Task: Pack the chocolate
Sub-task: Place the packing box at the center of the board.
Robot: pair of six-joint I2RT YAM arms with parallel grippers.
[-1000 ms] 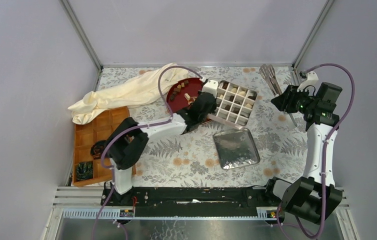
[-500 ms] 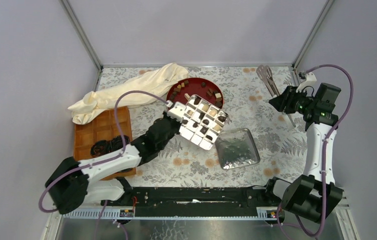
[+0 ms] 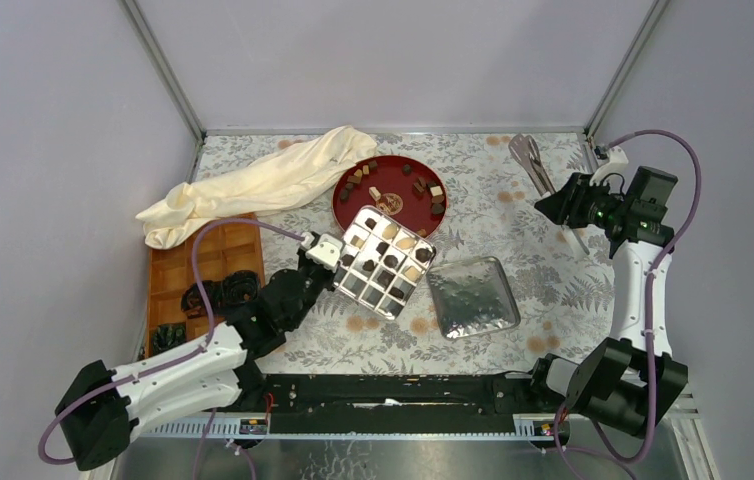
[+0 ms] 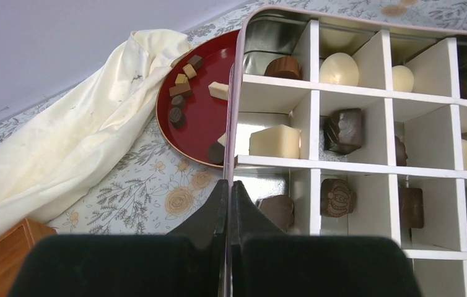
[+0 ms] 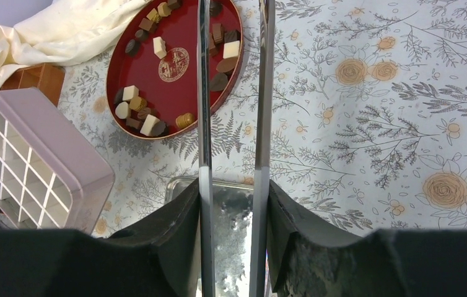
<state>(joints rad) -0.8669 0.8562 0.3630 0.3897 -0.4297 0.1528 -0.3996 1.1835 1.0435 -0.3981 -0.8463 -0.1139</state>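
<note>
Pulled back from the plate's (image 3: 339, 200) right side, the box (image 3: 383, 262) now hangs near the table's middle, just left of the lid (image 3: 473, 295). The left arm has swung back and outward to carry it there. The right arm has hardly shifted.

From where I stand, the worry is the box. It looks lifted and tipped, its open face turned toward the left arm, with several compartments already filled. Tilt it further, or stop it sharply, and pieces could hop their dividers or spill onto the table. The hold is on one thin wall only, so the box could also swing or slip under its own weight.

The left gripper (image 4: 228, 192) is pinched tight on the box's rim, fingers all but together with the metal edge between them. The right gripper (image 3: 558, 208) is part closed around the tongs (image 5: 204, 93), both blades running out between its fingers over the table, touching nothing else that I can see.

The chocolate (image 4: 344, 130) is split: some dark and cream pieces sit in the box's cells, while many more lie loose on the red plate, which is just beyond the box.
</note>
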